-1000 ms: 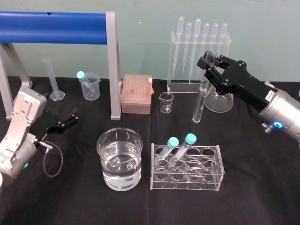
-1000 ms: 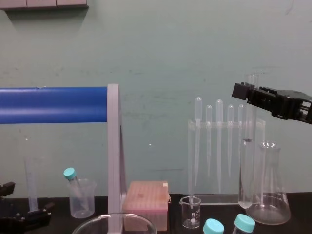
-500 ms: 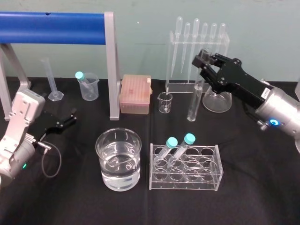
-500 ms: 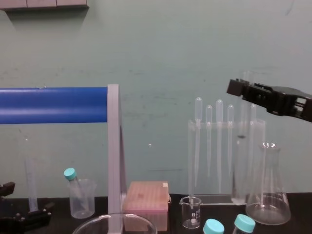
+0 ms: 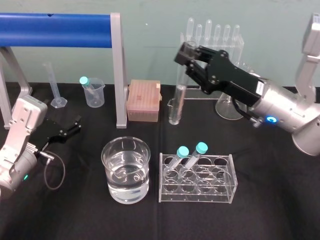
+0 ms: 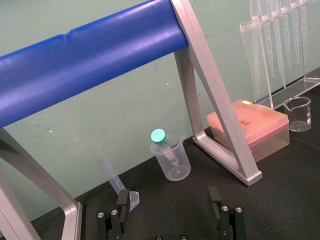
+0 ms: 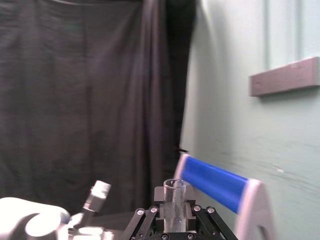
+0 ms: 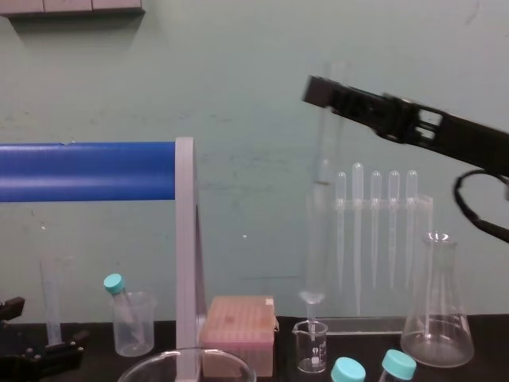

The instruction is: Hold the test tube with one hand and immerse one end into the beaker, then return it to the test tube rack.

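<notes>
The large blue cylinder on grey metal legs (image 5: 55, 30) spans the upper left of the head view. One leg stands down at centre left, so I judge that a carry from the back row toward the front must pass to the right of it. Lower centre right, the clear acrylic test tube rack (image 5: 220, 196) holds two teal-capped tubes (image 5: 202, 148) leaning in its back row. Its other holes are free, which leaves room for the return. Just left of it stands the wide clear glass beaker (image 5: 105, 172), partly filled with clear liquid, its broad mouth an easy target from above.

The right gripper (image 5: 188, 52) reaches in from the right edge to the upper middle. Its jaws are closed on the long, clear, uncapped glass test tube (image 5: 178, 95) just below the tube's open mouth. With the grip that high, the tube hangs nearly upright with most of its length free, which I judge suits dipping the round end. The left gripper (image 5: 77, 124) lies parked at the left edge, its jaws spread wide and holding nothing. In the chest view the tube's round end hangs just above the small graduated glass beaker (image 8: 312, 350), apart from it. It is also well apart from the wide beaker, so the immersion is not yet done.

The desk (image 5: 270, 215) is draped in black cloth. Behind it rises a pale green wall (image 8: 238, 79), and the right wrist view shows a dark curtain (image 7: 100, 100) beside that wall.
</notes>
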